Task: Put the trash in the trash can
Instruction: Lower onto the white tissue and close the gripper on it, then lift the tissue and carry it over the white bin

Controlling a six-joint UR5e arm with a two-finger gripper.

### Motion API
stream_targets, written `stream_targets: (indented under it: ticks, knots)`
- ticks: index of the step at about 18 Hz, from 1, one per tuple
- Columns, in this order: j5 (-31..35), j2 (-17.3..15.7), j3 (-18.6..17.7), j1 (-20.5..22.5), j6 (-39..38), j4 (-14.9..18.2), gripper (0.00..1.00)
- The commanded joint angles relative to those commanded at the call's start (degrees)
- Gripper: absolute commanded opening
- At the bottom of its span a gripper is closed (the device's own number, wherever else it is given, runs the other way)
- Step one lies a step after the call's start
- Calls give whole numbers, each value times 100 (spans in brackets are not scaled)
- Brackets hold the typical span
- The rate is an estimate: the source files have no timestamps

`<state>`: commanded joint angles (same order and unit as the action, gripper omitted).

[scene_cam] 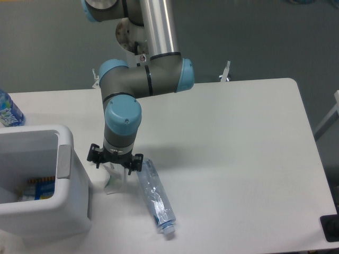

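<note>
The crumpled white paper scrap [100, 179] with a green edge lies on the table right beside the trash can [74, 203], a big white bin at the left. My gripper [114, 177] points straight down over the scrap. Its black fingers stand apart on either side of the scrap's right part, so it is open. The arm hides part of the scrap. A crushed clear bluish plastic bottle [155, 199] lies just right of the gripper, its cap end toward the table's front edge.
An upright bottle with a blue label [8, 109] stands at the far left behind the bin. Some items lie inside the bin [39, 189]. A small white object [226, 71] sits at the table's back edge.
</note>
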<state>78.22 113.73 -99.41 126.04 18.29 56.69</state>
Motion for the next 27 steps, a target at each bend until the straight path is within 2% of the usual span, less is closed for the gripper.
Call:
stream_targets:
  ticks: [2,9,10,12,20,22,24,27]
  knots:
    - [176,18,18,0,-18,26,80]
    - [194,-17,18,0,-36,53,13]
    - [194,-44,18,-9,-36,70,11]
    - [194,-70,18,-9,-36,79,0]
    - [185,-114,26,-9,-27,88,0]
    - [150,-298,53,9,-18,79,0]
    - [132,-622,166,44,-27,9,0]
    - [124,-992,631,184,-71,9,0]
